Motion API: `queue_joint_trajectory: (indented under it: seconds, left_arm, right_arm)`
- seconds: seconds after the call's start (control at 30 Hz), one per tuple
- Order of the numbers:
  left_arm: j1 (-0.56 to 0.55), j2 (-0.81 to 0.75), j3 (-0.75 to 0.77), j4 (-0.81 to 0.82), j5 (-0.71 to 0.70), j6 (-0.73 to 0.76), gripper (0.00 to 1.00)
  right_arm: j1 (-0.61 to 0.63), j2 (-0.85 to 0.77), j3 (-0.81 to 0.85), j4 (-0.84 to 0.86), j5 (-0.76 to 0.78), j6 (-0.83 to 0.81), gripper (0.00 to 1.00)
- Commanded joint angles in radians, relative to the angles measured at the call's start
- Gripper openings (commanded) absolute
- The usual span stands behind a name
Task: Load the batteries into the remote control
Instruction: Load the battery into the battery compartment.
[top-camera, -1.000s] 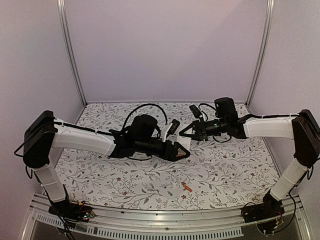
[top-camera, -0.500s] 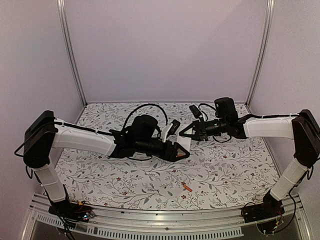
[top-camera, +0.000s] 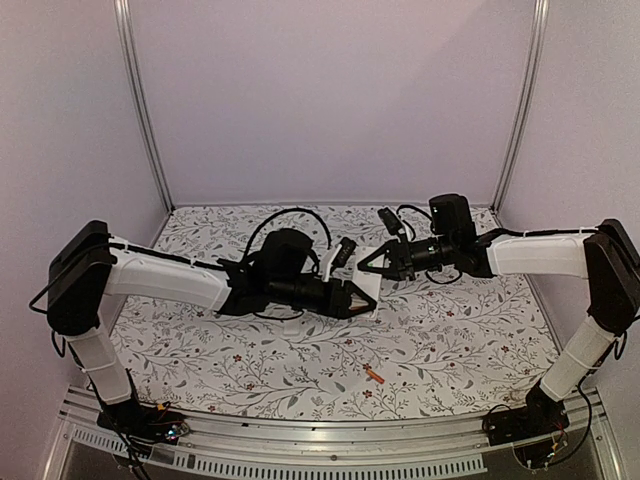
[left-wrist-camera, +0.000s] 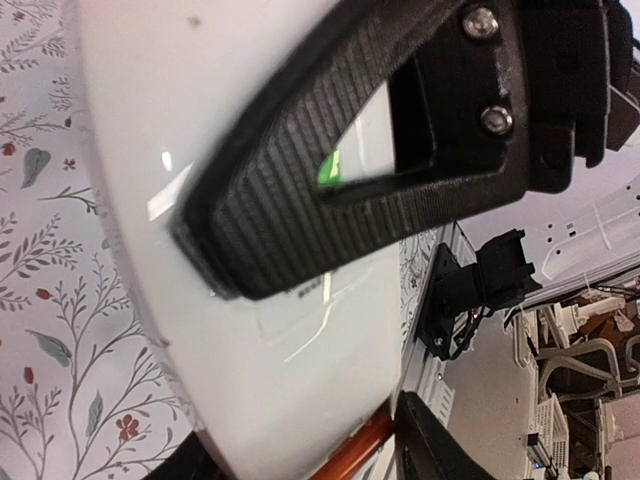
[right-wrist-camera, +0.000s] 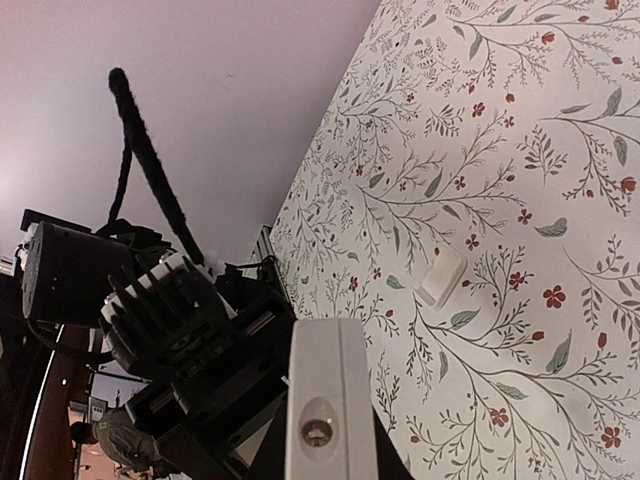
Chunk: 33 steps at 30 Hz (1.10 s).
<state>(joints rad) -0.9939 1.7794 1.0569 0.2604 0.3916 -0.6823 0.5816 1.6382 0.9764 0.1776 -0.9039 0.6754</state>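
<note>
Evidently mid-task: right claw (top-camera: 368, 268) clamped on the remote control (left-wrist-camera: 250, 330) above the tabletop (top-camera: 450, 340), left claw (top-camera: 358, 298) against it beside one battery (left-wrist-camera: 350, 455), jaw state unclear, second battery (top-camera: 373, 375) lying unloaded on the tabletop.

The remote control (left-wrist-camera: 250, 330) is smooth, glossy white plastic. The gripper finger (left-wrist-camera: 300, 170) at 12 o'clock is matt black plastic, finely ribbed. The floral table cover (left-wrist-camera: 50, 330) at 9 o'clock is matt, possibly printed cloth.

Floral table (top-camera: 470, 330), orange battery (top-camera: 374, 375), white cover plate (right-wrist-camera: 441, 275)
</note>
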Motion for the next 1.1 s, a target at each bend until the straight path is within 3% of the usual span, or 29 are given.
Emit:
queue_joint_trajectory:
  seconds: [0.0, 0.8, 1.0, 1.07]
  left_arm:
    - [-0.015, 0.005, -0.024, 0.073, 0.107, 0.056, 0.48]
    - [0.01, 0.013, -0.026, 0.064, 0.26, 0.138, 0.31]
    - [0.01, 0.006, -0.041, 0.071, 0.27, 0.138, 0.31]
    - [0.01, 0.003, -0.038, 0.07, 0.271, 0.143, 0.37]
  right_arm:
    - [-0.001, -0.015, 0.024, 0.019, 0.0, 0.003, 0.0]
    - [-0.009, 0.001, -0.044, 0.408, -0.122, 0.26, 0.0]
    - [-0.009, -0.001, -0.044, 0.414, -0.121, 0.26, 0.0]
    - [-0.009, 0.001, -0.045, 0.412, -0.12, 0.257, 0.0]
